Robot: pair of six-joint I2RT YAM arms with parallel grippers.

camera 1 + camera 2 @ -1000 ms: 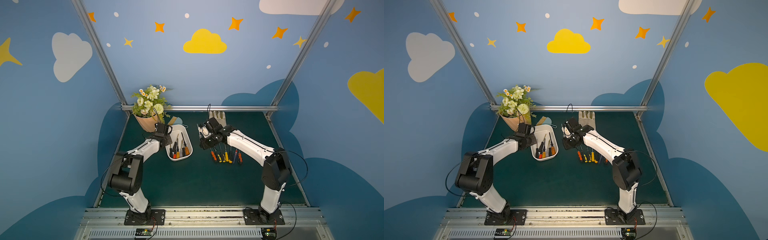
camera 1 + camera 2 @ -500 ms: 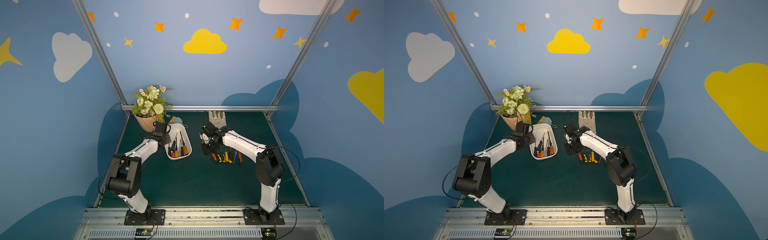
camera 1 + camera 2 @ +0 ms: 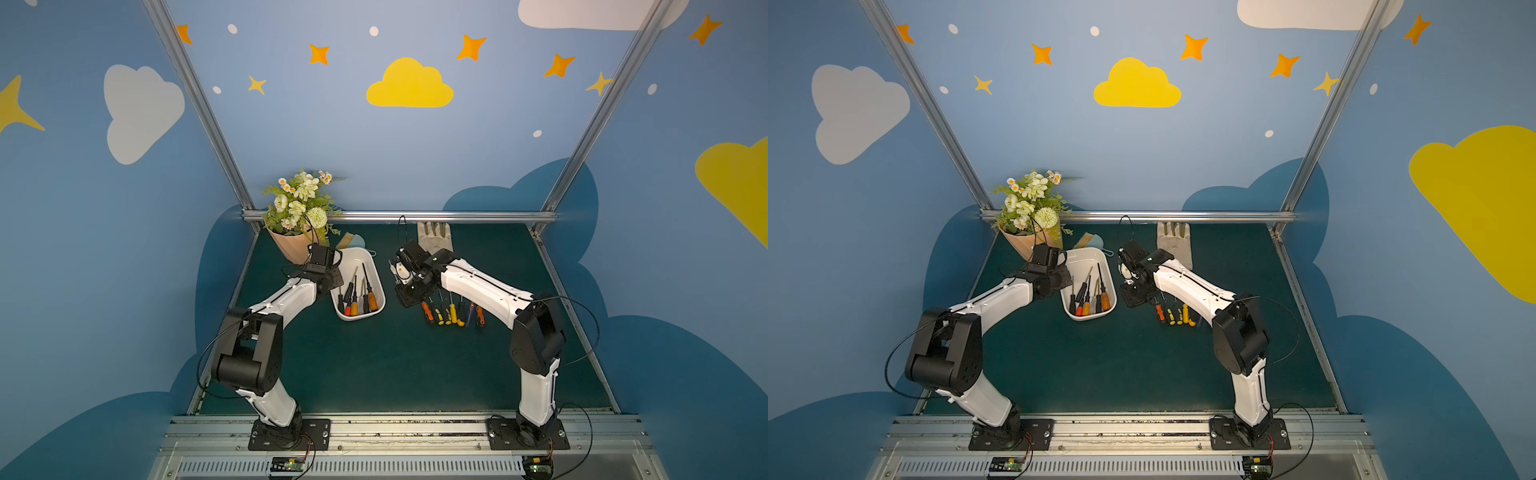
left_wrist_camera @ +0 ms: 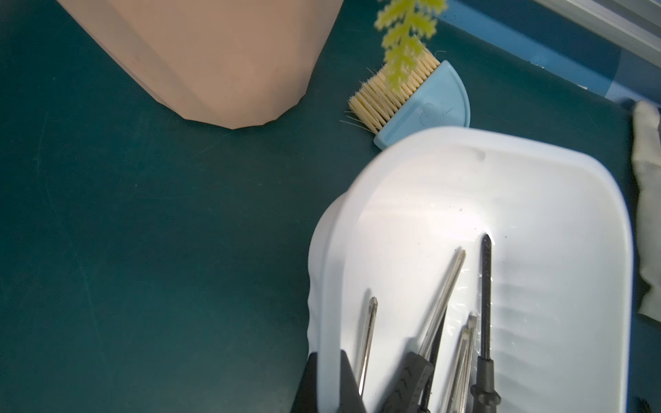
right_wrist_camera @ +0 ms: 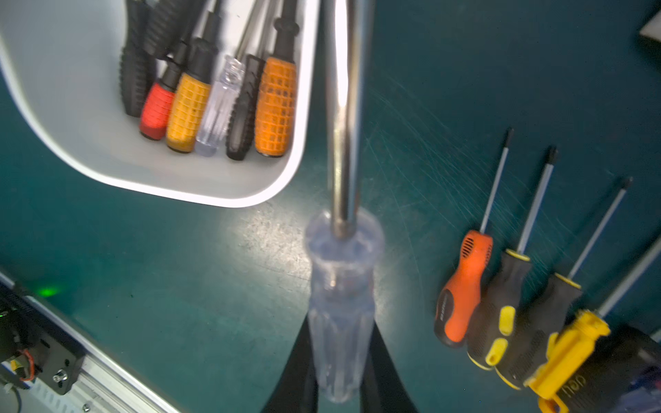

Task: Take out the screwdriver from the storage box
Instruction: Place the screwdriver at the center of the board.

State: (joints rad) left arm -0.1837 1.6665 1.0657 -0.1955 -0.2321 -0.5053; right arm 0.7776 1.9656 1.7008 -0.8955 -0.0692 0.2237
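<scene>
Right gripper clamped on clear screwdriver by its handle, shaft ahead of jaws — rigid, light, probably slick; mid-handle judged safest hold. Left gripper pinched storage box rim

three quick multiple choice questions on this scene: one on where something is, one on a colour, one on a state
1. Where is the brush?
A. on the mat beside the flower pot, by the storage box's far end
B. inside the box
C. under the pot

2. Handle colour of the screwdriver in the right tool?
A. orange
B. yellow
C. clear

3. What is the left tool doing?
A. hanging open
B. shut on the storage box's rim
C. gripping a screwdriver

Answers: A, the left wrist view shows it there; C, the mat shows through it; B, it pinches the white wall.
</scene>
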